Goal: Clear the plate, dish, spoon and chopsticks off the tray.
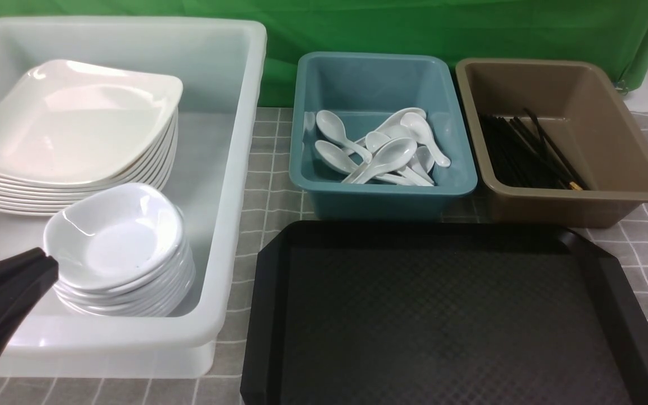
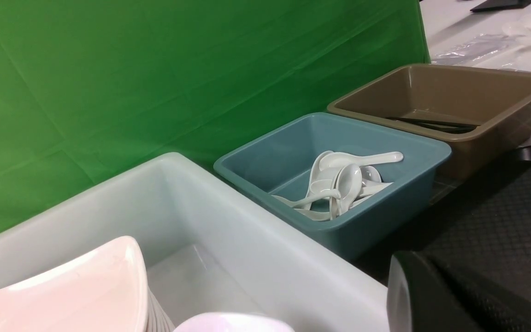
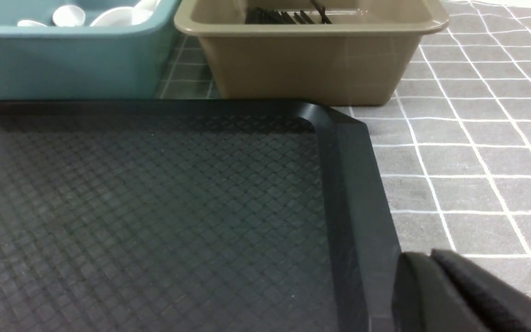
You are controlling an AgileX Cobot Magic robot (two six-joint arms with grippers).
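Taking the tray [image 1: 459,315] as the landmark, the left gripper [image 1: 48,263] hung off to its left, over the near edge of a white tub [image 1: 228,185], its black tip closed on nothing and just beside a stack of dishes [image 1: 121,247] inside the tub. Farther back in that tub, also left of the tray, sat a stack of plates [image 1: 71,129], the top one glossy and square with rounded corners. The tub stood just beside the tray's left rim on a grey checked cloth [image 1: 268,185]. The tray itself was black, with clipped corners and a diamond-textured floor that showed bare in the front and right wrist views. Directly behind the tray's left half stood a teal bin [image 1: 383,197] holding a heap of spoons [image 1: 383,149], white and tangled together. Behind the tray's right half, next to the teal bin, stood a brown bin [image 1: 560,202] with chopsticks [image 1: 526,154] lying along its floor, one gold band showing near the front wall. A green backdrop [image 1: 414,28] rose behind both bins. The right gripper [image 3: 431,267] appeared only in its own wrist view, at the tray's right rim, its dark fingertips lying together with no clear gap and nothing between them
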